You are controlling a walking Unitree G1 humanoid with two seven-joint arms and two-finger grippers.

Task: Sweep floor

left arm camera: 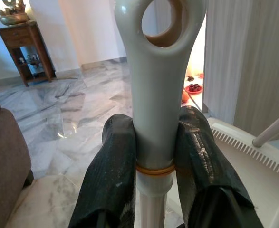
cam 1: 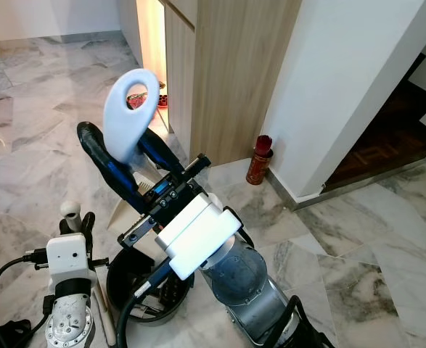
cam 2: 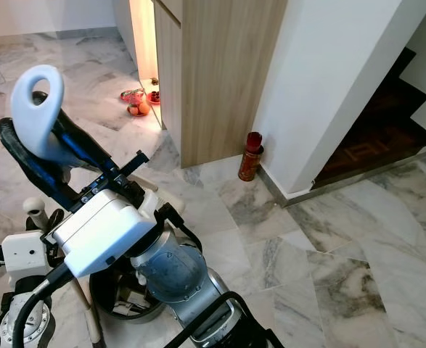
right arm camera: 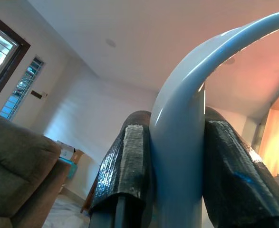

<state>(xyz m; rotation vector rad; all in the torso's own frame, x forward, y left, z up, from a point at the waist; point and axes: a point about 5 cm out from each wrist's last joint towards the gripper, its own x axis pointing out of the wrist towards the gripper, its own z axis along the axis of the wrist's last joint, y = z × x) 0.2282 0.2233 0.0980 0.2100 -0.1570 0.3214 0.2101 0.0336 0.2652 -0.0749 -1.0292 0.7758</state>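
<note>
As sweeping is readied, right gripper [cam 1: 122, 156] clamps dustpan handle [cam 1: 130, 109], left gripper [left arm camera: 153, 156] clamps broom handle [left arm camera: 151, 95]; next: swing dustpan away from bin.

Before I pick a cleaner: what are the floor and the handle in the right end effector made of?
Floor: looks like polished marble tile, grey veining, glossy reflections. Handle in the right end effector: seemingly smooth moulded plastic, pale blue, with a hanging hole.

Wooden cabinet [cam 1: 227, 72]: centre, standing on the floor [cam 1: 358, 254].
Canister [cam 1: 259, 159]: just right of the cabinet's base.
Stairs [cam 1: 387, 138]: further right of the cabinet.
Plates [cam 2: 141, 100]: on the floor, left of the cabinet.
</note>
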